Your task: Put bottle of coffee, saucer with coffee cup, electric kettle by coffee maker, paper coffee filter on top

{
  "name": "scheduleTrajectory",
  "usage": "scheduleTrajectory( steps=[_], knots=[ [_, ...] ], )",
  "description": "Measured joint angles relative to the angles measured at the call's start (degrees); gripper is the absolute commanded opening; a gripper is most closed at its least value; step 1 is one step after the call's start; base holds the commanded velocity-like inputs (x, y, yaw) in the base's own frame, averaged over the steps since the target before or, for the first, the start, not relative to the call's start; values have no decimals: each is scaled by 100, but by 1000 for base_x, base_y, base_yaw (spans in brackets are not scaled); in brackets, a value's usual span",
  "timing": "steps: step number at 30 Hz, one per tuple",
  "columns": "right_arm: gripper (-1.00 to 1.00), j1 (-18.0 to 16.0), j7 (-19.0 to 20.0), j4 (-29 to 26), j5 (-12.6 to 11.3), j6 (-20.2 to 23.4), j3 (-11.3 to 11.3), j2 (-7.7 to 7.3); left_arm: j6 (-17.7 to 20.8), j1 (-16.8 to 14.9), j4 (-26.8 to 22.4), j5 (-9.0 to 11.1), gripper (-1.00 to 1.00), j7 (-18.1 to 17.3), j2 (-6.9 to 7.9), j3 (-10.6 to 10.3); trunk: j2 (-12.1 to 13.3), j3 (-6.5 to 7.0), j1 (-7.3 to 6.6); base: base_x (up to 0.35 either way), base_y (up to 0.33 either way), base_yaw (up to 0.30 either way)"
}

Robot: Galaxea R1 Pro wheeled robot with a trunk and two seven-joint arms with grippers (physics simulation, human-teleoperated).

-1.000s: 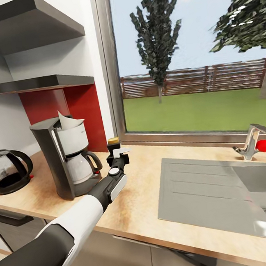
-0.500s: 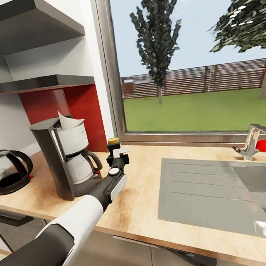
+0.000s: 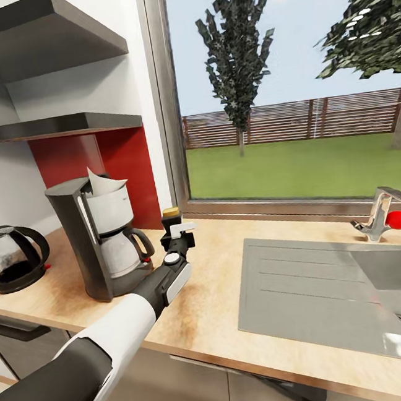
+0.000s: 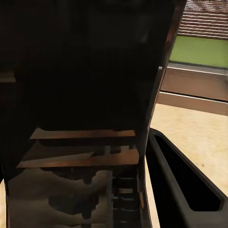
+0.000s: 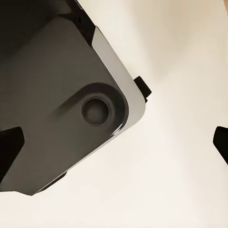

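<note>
Holding: the left gripper (image 3: 173, 227) is pinching the bottle of coffee (image 3: 171, 212), of which just the yellow lid is peeking above the fingers; the close wrist view is showing dark glass pressed between them.

Resting place: the bottle is sitting low at the countertop (image 3: 212, 299), probably so it can be let go without tipping; whether its base is touching the wood, I cannot tell.

Left of the hand: the coffee maker (image 3: 102, 239) is standing just beside the gripper, which is likely why the bottle is being brought here, next to the machine as the task asks.

Above the machine: the paper coffee filter (image 3: 104, 181) is sticking out of the top basket, so that step is looking done.

Further left of the hand: the electric kettle (image 3: 11, 256) is waiting on the same counter, on the machine's far side.

Right of the hand: the sink (image 3: 335, 285) is lying well apart, leaving bare wood around the bottle.

Right gripper: its fingers are looking spread, dark tips (image 5: 9, 147) parting wide over a pale floor and part of the robot's own body.

Still missing, by my guess: saucer and cup.
</note>
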Motion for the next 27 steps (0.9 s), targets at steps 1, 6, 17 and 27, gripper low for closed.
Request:
scheduleTrajectory(
  steps=[1, 6, 17, 27],
  knots=[
    [100, 1, 0, 0, 0, 0, 0, 0, 0, 0, 0, 0, -100, 0, 0, 0, 0, 0, 0, 0, 0, 0],
    [100, 0, 0, 0, 0, 0, 0, 0, 0, 0, 0, 0, -100, 0, 0, 0, 0, 0, 0, 0, 0, 0],
    [100, 0, 0, 0, 0, 0, 1, 0, -3, 0, 2, 10, -100, 3, 0, -3, -199, -89, 109, 0, 0, 0],
    [100, -1, 0, 0, 0, 0, 0, 0, 0, 0, 0, -1, -100, 0, 0, 0, -522, -234, 286, 0, 0, 0]
  ],
)
